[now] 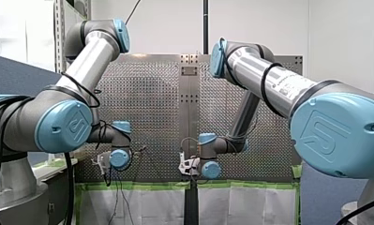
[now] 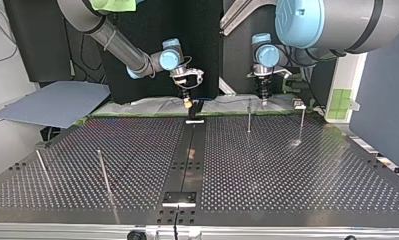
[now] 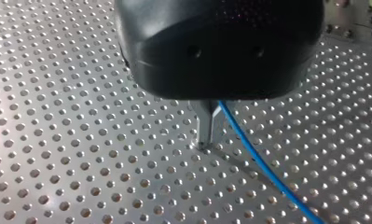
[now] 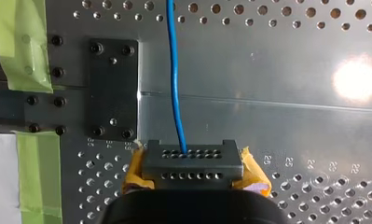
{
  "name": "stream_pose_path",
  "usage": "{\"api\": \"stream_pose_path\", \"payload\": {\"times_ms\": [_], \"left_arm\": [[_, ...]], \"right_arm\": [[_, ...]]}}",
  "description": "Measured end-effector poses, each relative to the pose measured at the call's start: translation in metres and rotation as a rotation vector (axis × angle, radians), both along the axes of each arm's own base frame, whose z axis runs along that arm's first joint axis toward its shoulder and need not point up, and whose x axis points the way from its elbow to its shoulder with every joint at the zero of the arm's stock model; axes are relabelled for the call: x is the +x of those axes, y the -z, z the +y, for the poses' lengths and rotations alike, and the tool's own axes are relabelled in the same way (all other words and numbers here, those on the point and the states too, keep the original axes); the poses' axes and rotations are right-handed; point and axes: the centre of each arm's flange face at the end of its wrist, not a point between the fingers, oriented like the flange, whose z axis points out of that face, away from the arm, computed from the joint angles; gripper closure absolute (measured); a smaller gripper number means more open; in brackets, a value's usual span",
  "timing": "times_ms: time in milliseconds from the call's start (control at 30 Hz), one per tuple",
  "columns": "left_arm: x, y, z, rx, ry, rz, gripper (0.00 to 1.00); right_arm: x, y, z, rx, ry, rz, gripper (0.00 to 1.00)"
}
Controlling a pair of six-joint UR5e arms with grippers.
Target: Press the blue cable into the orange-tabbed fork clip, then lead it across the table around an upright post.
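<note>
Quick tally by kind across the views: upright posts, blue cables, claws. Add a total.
upright posts: 4
blue cable: 1
claws, left claw and right claw: 2
Total: 7

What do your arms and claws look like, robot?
My left arm and my right arm are shiny silver tubes with round light-blue caps bearing a swirly logo, and black cables looping around them. My left claw is black with thin metal fingers; my right claw has yellow pads.
</note>
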Motion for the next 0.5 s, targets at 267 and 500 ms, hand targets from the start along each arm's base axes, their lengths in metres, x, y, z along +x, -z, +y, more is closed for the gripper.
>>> {"api": "stream_pose_path", "payload": {"times_ms": [267,500], "left_arm": [[0.0021,-0.0012,0.0004,-0.008,0.0,-0.017,1.0],[0.0024,-0.0007,0.0008,-0.007,-0.003,-0.021,1.0]], "right_arm": [[-0.0046,0.0002,-0.0053,0.003,0.009,0.002,1.0],[-0.006,0.0,-0.0071,0.001,0.014,0.001,1.0]]}}
